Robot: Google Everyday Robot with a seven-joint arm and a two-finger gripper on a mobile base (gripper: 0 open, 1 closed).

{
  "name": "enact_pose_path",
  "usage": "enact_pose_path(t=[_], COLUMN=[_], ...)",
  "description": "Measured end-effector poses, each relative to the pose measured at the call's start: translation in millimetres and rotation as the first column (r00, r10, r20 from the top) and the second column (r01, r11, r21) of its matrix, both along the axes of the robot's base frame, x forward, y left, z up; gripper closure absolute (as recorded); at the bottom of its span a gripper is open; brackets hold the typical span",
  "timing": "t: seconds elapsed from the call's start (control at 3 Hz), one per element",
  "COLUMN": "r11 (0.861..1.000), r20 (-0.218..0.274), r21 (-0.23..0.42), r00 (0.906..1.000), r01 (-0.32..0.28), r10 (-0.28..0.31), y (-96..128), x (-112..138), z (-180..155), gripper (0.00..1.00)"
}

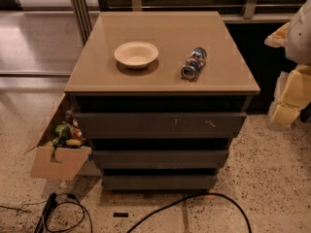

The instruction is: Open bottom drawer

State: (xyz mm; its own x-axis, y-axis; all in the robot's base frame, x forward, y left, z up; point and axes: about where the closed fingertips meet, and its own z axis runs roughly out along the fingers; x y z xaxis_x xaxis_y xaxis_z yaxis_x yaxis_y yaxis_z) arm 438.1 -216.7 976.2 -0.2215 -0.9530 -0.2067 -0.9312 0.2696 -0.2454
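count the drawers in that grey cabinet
3. The top drawer, with pale scratch marks, sits just under the cabinet top. The middle drawer is below it, and the bottom drawer is lowest. The gripper is at the right edge, apart from them.

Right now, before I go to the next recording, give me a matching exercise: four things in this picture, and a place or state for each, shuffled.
1 bowl
2 can
3 cardboard box
4 gripper

a on the floor, left of the cabinet
b at the right edge, apart from the bottom drawer
c lying on its side
d upright on the cabinet top

Pairs: 1-d, 2-c, 3-a, 4-b.
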Motion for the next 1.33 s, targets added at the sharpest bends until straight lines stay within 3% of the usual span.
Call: enact_pose_path(t=[0.67, 1.0, 1.33], r11=[1.0, 0.997, 0.972], r20=[0.003, -0.021, -0.042], r21=[0.015, 0.077, 0.234], r00=[0.9999, 0.9997, 0.9991], r01=[0.017, 0.011, 0.008], r10=[-0.017, -0.009, 0.002], y=[-2, -1, 6], x=[-3, -7, -15], z=[-2, -33, -93], gripper=[0.0, 0.0, 0.0])
